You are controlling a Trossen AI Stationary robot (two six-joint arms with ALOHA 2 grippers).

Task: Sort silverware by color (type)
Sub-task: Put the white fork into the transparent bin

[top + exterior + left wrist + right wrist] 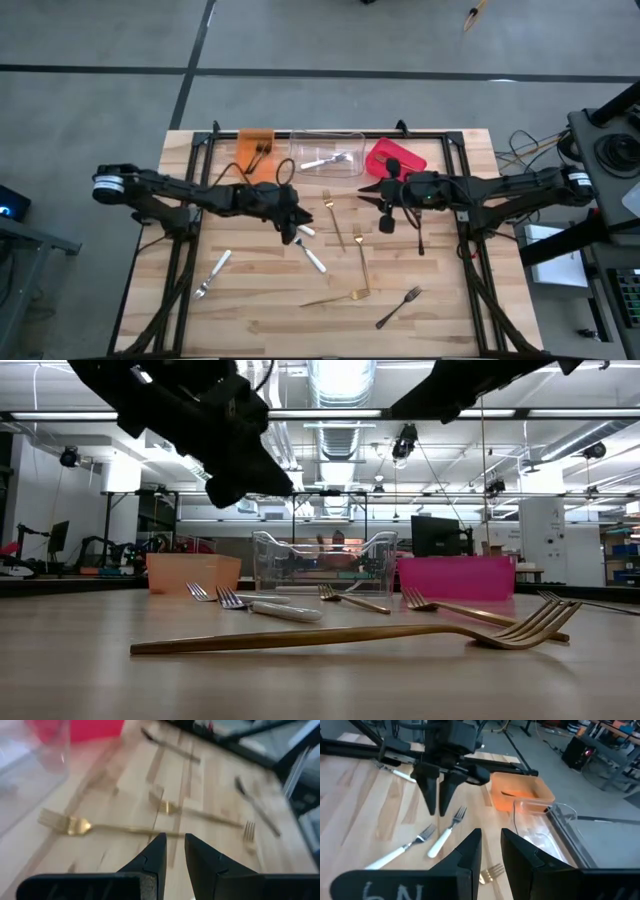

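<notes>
The silverware lies loose on the wooden table (250, 330). There are white-handled forks (213, 272) (312, 257), gold forks (333, 218) (361, 258) (336, 297) and a black fork (398, 307). My left gripper (296, 228) hovers over a white-handled fork (445, 834) at mid-table; its fingers (155, 851) stand narrowly apart with nothing between them. My right gripper (372, 192) hangs higher, near the red bin (395, 158). It is also narrowly open (490, 840) and holds nothing. A dark utensil (420, 236) lies below the right arm.
Three bins stand in a row at the far edge. The orange one (257, 147) holds two dark forks, the clear one (327, 152) a silver fork, and the red one a gold fork. A gold fork (350, 635) lies near the front edge. Black frame rails run along both sides.
</notes>
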